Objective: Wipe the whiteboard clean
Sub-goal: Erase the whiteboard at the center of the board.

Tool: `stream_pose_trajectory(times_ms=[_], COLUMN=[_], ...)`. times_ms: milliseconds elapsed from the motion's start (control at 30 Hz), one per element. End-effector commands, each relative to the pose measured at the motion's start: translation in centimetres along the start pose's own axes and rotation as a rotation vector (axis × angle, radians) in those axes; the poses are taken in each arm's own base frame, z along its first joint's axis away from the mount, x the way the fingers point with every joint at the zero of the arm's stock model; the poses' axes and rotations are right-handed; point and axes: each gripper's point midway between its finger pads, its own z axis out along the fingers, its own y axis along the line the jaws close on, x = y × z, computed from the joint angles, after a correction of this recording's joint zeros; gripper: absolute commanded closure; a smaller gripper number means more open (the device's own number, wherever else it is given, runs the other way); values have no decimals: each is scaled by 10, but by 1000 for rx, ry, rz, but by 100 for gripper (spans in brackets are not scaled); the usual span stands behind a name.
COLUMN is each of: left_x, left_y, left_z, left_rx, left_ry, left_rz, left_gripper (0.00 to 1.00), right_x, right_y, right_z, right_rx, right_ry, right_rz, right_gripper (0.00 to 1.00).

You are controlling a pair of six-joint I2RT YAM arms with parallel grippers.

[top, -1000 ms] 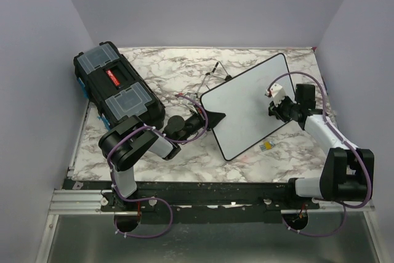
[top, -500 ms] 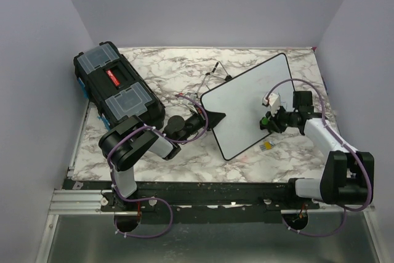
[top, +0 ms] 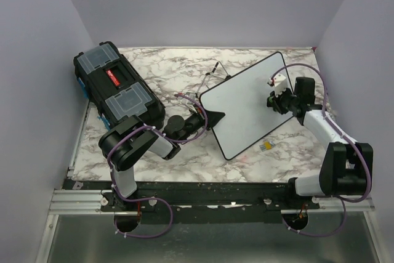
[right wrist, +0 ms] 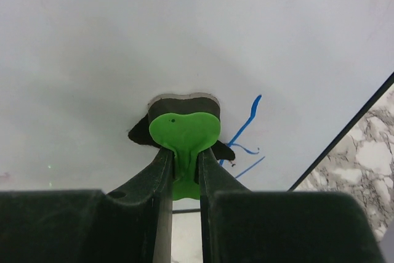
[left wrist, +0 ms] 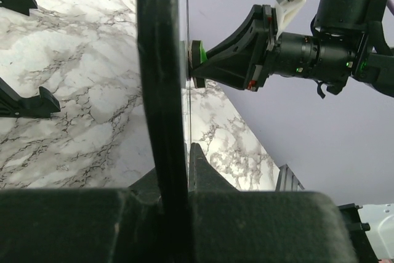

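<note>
The whiteboard [top: 243, 109] stands tilted up off the marble table, its black frame [left wrist: 161, 78] pinched at the left edge by my left gripper [top: 208, 117], which is shut on it. My right gripper [top: 273, 100] is shut on the handle of a green eraser [right wrist: 183, 130], and the eraser's dark felt pad [right wrist: 183, 99] presses flat against the white face [right wrist: 111, 41]. A few blue pen strokes [right wrist: 245, 129] remain just right of the pad, near the board's corner edge. In the left wrist view the eraser [left wrist: 196, 53] touches the far side of the board.
A black toolbox [top: 117, 87] with clear lid compartments lies at the far left. Loose black feet [left wrist: 24, 100] and thin dark pieces [top: 214, 73] lie on the marble behind the board. A small yellow item [top: 266, 145] sits below the board's near edge. Purple walls close in three sides.
The right gripper swept the eraser down and left across the board, then back up toward its far right corner. The left gripper and board stayed put.
</note>
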Motion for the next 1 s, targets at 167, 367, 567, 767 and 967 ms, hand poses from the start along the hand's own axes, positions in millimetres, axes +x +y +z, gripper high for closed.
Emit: stream_pose_trajectory(times_ms=[167, 367, 567, 767, 967], left_x=[-26, -25, -25, -25, -24], left_y=[-65, -63, -63, -64, -64], left_z=[0, 1, 1, 1, 1], left_rx=[257, 255, 255, 258, 260], left_ry=[-68, -64, -63, -63, -59], left_rz=[37, 33, 34, 33, 26], left_gripper=[100, 100, 100, 100, 100], right_x=[98, 114, 75, 21, -12], right_y=[40, 58, 13, -3, -2], right_z=[-11, -17, -4, 2, 7], right_rx=[-125, -211, -10, -8, -59], right_ry=[295, 329, 248, 103, 12], right_rz=[-162, -185, -101, -76, -32], right_gripper=[99, 99, 99, 99, 99])
